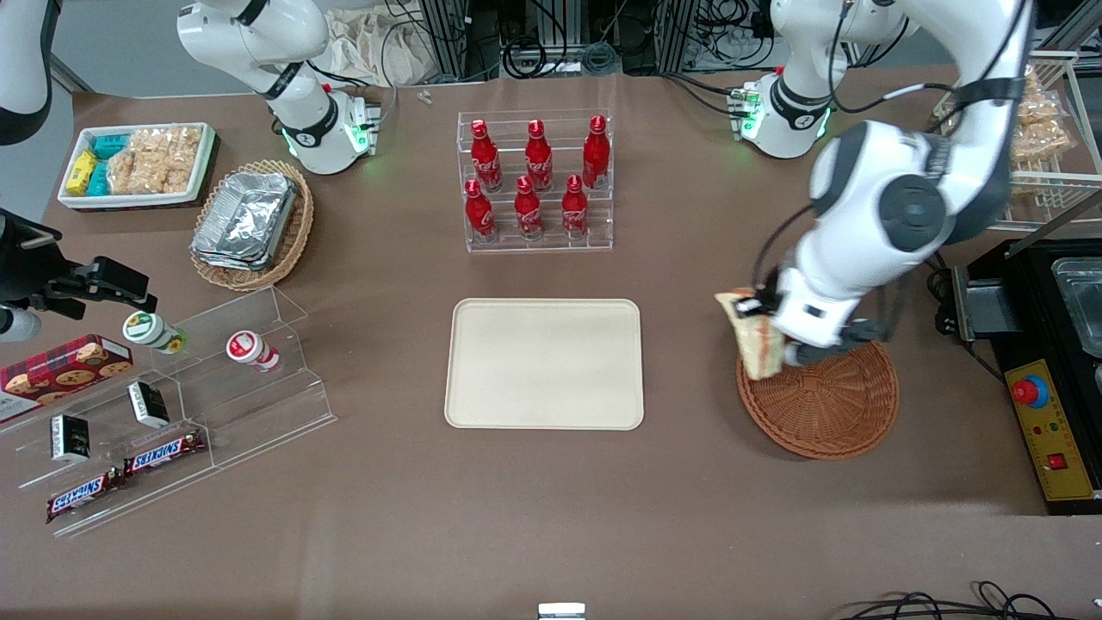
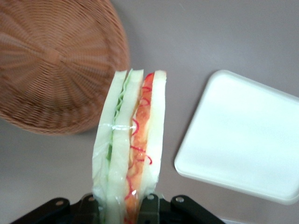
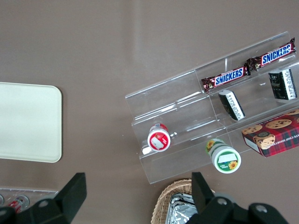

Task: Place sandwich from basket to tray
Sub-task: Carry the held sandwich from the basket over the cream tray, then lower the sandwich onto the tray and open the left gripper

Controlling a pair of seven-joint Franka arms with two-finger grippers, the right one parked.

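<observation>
Gripper point(image 2: 119, 205) pinches the plastic-wrapped triangular cream-bread sandwich point(image 1: 753, 337) above the round reddish-brown woven wicker basket's point(image 1: 826, 405) rim, toward the smooth flat beige rectangular tray point(image 1: 544, 363).

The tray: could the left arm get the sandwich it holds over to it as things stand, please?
Probably yes: the gripper holds the sandwich above the basket rim, and only bare table separates it from the tray.

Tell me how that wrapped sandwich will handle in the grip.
The sandwich, held by the gripper above the basket, looks soft and probably squashes under pressure. Its clear wrap may be slippery. It seems light for its size.
</observation>
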